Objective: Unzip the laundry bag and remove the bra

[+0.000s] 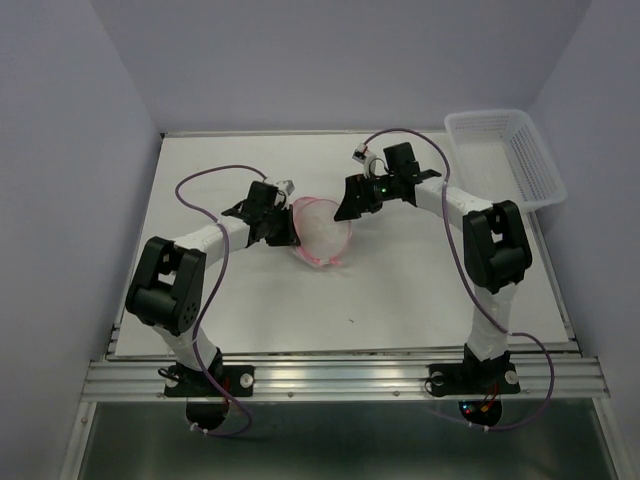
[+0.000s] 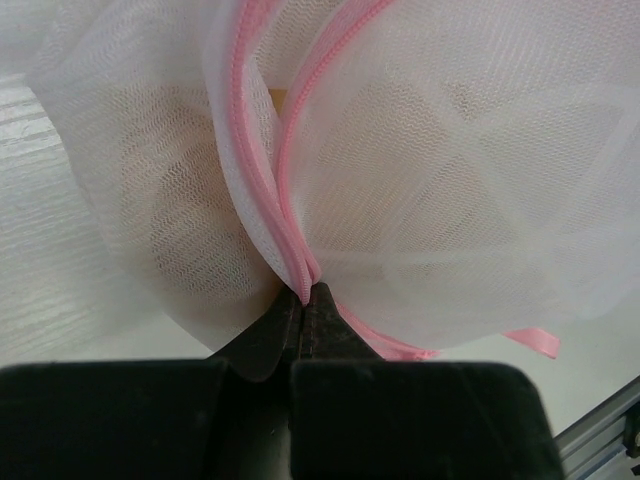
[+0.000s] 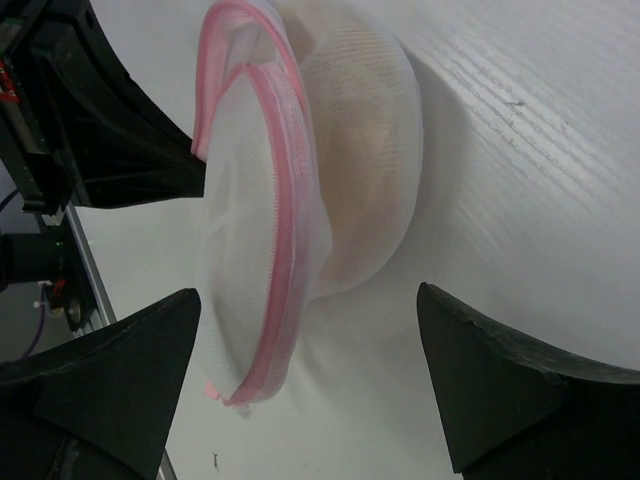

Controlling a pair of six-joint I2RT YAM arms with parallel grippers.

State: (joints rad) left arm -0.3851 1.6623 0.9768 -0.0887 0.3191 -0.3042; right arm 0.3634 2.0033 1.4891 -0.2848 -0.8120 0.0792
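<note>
Left gripper (image 2: 305, 292), closest to its wrist lens: black fingers pressed together, no gap between them. They pinch the pink zipper rim (image 2: 288, 180) of the laundry bag (image 2: 450, 180) at the tips. From that pinch the two pink toothed tapes run away from the fingers and spread apart, and we see a narrow yellowish slit between them at the far end.

Right gripper (image 3: 308, 292): jaws wide apart, nothing held. The bag stands between and just beyond its two fingers. We cannot tell whether either finger touches the mesh.

The bag is propped on edge on the white table (image 1: 400, 290), between the two grippers. In the right wrist view its long axis runs along the rim, crosswise to the line joining the right fingertips. The rim side faces the left gripper, and the bulged side faces away from it.

The bag is fine white translucent mesh, soft and puckered, domed like a shell. A pink tab (image 2: 535, 342) trails on the table beside the left gripper's fingers.

The bra (image 3: 365, 150) is inside the bag, showing as a pale beige rounded shape through the mesh on the bulged side.

A white plastic lattice basket (image 1: 505, 155) sits well beyond the right gripper, at the table's far corner.
</note>
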